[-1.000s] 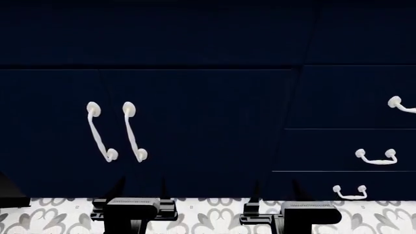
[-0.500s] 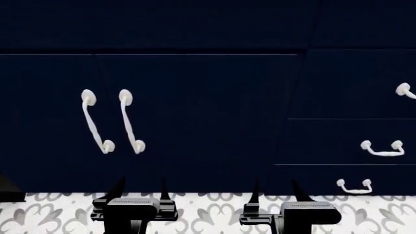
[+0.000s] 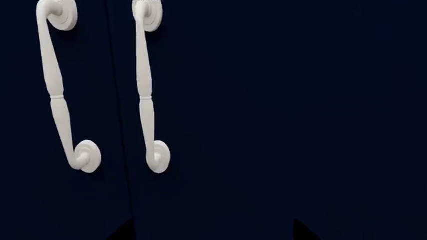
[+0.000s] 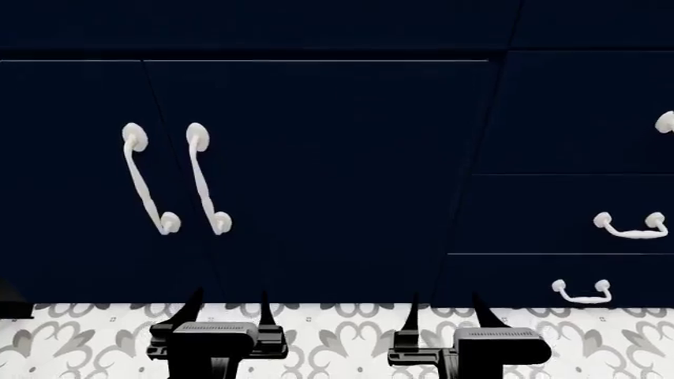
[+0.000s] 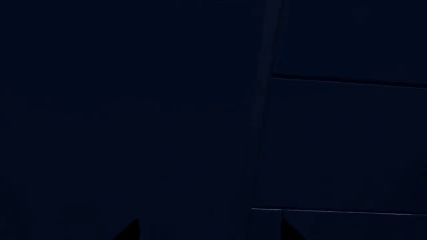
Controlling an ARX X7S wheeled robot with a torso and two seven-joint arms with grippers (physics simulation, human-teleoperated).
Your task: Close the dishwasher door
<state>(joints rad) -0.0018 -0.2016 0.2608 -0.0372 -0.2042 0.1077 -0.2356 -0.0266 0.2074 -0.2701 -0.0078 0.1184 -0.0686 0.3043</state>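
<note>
Black sliver (image 4: 9, 304) far left, dishwasher door can't be made out; left gripper (image 4: 229, 304) and right gripper (image 4: 447, 308) released before navy cabinet doors (image 4: 337, 174).

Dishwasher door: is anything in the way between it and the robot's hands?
I can't make out the dishwasher door in any view, so I cannot tell. The open left gripper and right gripper point at navy cabinet doors; only bare patterned floor lies between.
</note>
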